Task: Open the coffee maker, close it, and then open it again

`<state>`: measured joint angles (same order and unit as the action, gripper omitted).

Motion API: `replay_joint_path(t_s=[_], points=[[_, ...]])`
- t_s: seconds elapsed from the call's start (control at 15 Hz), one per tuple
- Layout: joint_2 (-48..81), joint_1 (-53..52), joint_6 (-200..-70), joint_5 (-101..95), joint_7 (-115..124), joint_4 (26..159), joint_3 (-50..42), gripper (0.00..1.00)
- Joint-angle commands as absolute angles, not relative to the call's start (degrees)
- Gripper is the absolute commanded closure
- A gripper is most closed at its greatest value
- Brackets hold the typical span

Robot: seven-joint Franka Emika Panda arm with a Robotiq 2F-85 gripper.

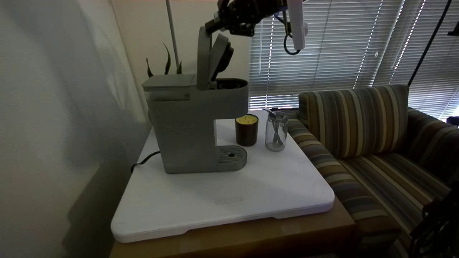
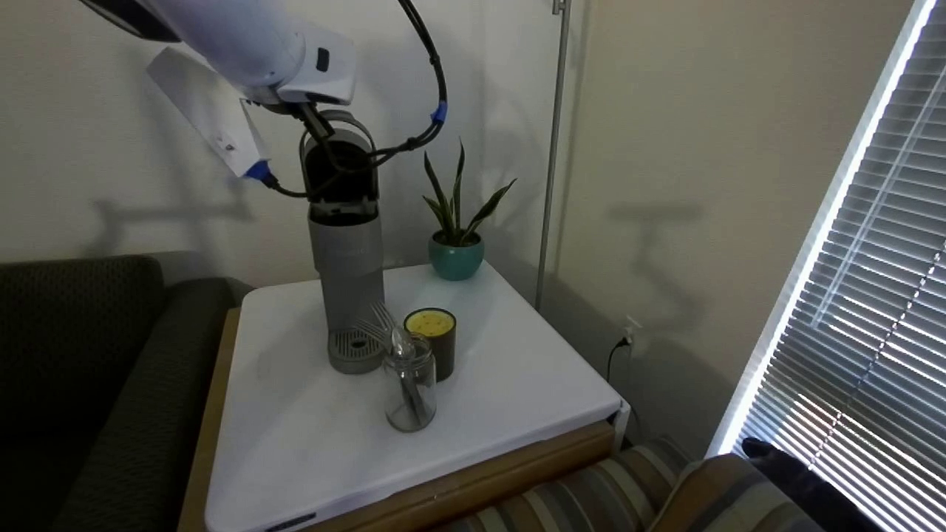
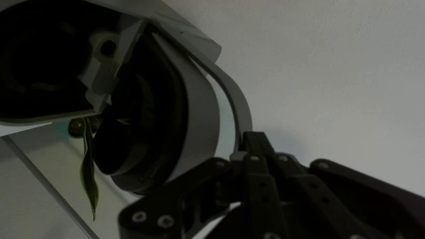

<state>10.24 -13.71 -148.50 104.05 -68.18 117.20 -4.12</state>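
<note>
The coffee maker [image 1: 184, 132] looks like matt plastic.

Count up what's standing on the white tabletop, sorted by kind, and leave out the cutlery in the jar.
Machines: 1, the coffee maker
Containers: 2, the glass jar and the dark cup with yellow filling
Plants: 1, the potted plant
Total: 4

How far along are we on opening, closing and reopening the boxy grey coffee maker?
Done: the boxy grey coffee maker has its hinged grey lid raised; whether first or second opening, these views can't tell. In hand: the shut black gripper appears to touch the curved grey handle. Left, lid being up: close and reopen if first; if second, probably just back off.
</note>
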Motion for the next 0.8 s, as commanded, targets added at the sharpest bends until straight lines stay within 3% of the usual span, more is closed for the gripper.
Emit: replay_joint_path(t_s=[0.0, 0.73], points=[[8.20, -10.78, -150.27, 99.31, -66.83, 119.14, -1.44, 1.00], [3.08, -12.24, -154.96, 87.57, -60.90, 122.88, -3.29, 1.00]])
